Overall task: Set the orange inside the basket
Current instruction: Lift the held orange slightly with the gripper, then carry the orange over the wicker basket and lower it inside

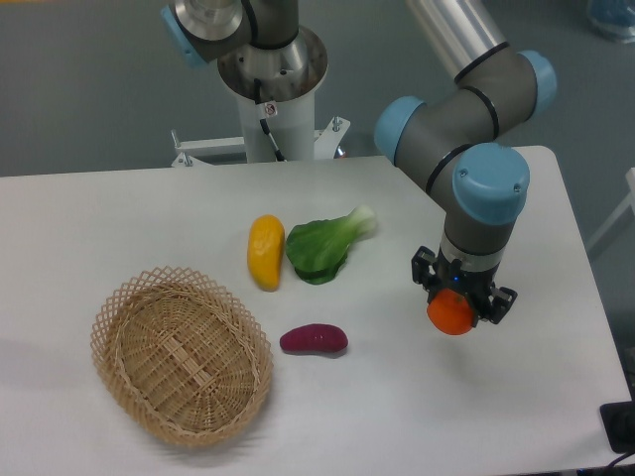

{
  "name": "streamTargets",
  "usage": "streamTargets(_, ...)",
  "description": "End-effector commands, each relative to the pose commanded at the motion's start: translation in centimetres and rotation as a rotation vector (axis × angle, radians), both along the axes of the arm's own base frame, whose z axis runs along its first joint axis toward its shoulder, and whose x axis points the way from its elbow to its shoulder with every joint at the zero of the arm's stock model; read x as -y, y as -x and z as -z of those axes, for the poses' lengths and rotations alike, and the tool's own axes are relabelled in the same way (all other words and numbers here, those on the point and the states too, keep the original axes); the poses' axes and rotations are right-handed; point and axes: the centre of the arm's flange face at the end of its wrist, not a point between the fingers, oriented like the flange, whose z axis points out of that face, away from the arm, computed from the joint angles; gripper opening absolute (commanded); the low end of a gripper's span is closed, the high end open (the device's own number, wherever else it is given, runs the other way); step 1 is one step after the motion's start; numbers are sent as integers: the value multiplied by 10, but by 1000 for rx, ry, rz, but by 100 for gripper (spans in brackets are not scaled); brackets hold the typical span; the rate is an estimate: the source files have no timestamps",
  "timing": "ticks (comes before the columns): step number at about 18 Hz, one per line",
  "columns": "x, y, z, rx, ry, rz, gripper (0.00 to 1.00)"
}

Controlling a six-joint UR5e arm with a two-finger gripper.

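Readable text: none anywhere in the view.
Robot base (270,74): a small tag with a red mark, up and to the left of the gripper (459,302), is too small to read.
Arm joints (490,183): blue caps just above the gripper bear no lettering that can be made out.

My gripper (453,309) is closed around the orange (451,314), near the table's (119,208) right edge. The basket (182,356) sits at the front left. A purple sweet potato (314,340) lies just right of it. Behind, mid-table, a yellow fruit (265,251) lies beside a leafy green (325,248).
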Motion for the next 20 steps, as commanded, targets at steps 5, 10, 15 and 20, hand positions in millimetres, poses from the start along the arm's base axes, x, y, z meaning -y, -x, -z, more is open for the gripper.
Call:
streamTargets(5, 0, 0, -2, -1, -1, 2, 37)
streamTargets(10, 0, -2, -1, 1, 2, -2, 37)
streamTargets(15, -11, -16, 0, 11, 8, 4, 37)
streamTargets(20, -49, -57, 1, 18, -1, -24, 37)
